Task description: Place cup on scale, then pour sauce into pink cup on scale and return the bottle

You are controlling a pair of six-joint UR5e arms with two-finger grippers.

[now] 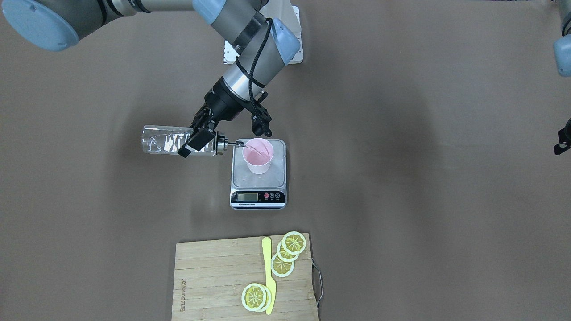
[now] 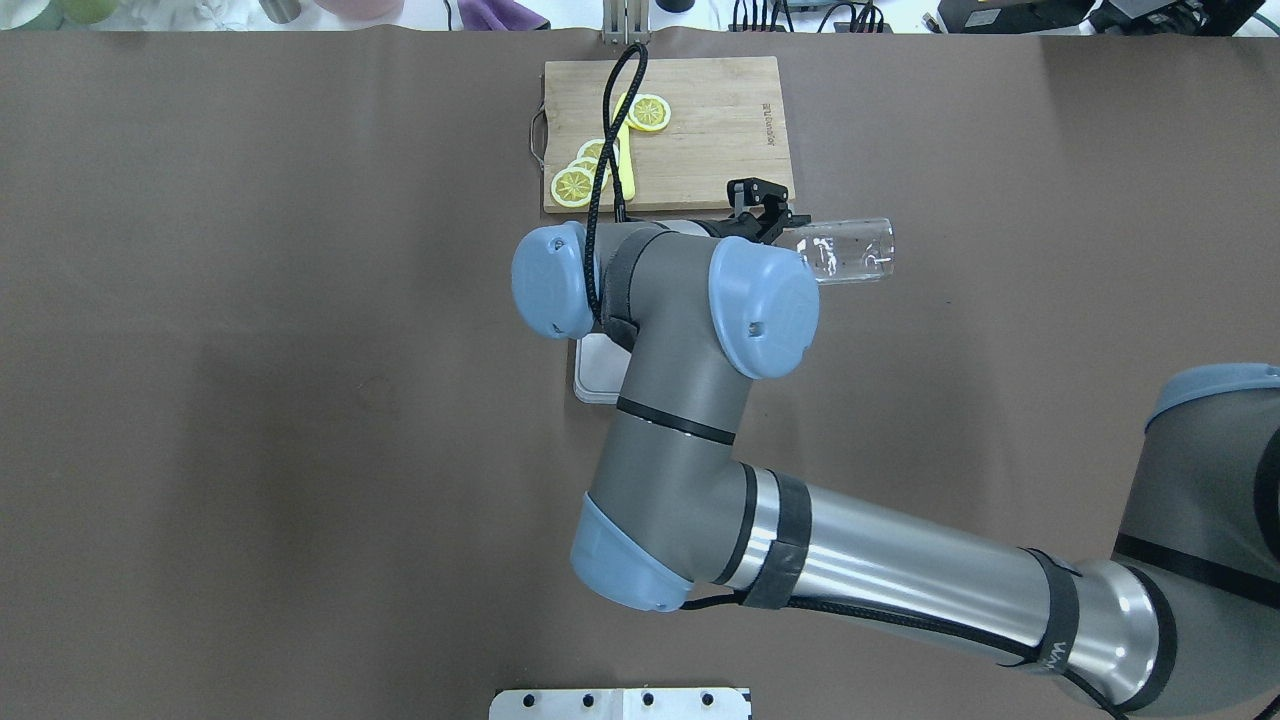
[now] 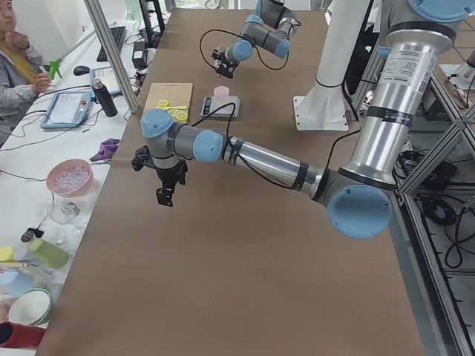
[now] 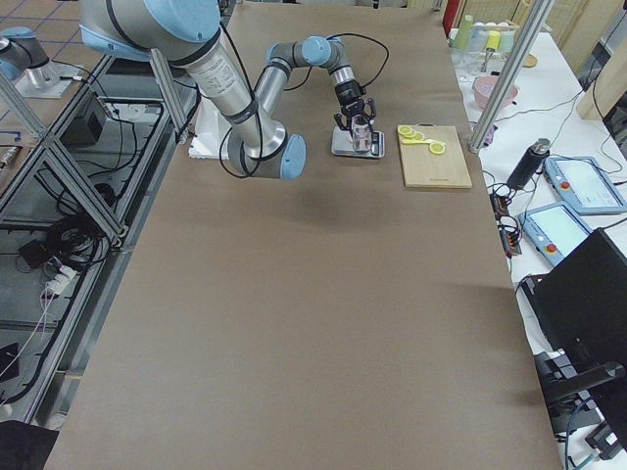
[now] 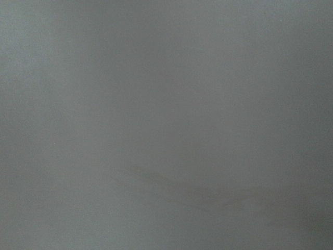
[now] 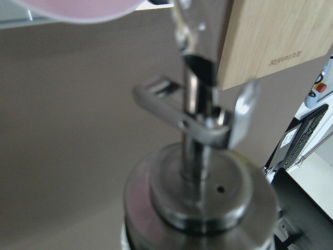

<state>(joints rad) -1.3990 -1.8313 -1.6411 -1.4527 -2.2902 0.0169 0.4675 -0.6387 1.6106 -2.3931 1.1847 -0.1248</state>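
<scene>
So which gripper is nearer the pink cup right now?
Right. The right gripper holds the bottle tipped just beside the cup, pouring into it; the left gripper hangs over the table, far off.

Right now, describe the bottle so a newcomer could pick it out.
Between the bamboo cutting board and the robot sits the scale carrying the pink cup. The bottle is held sideways by the fingers of the right gripper, silver spout at the cup's rim; unlike its neighbours, it is clear glass.
</scene>
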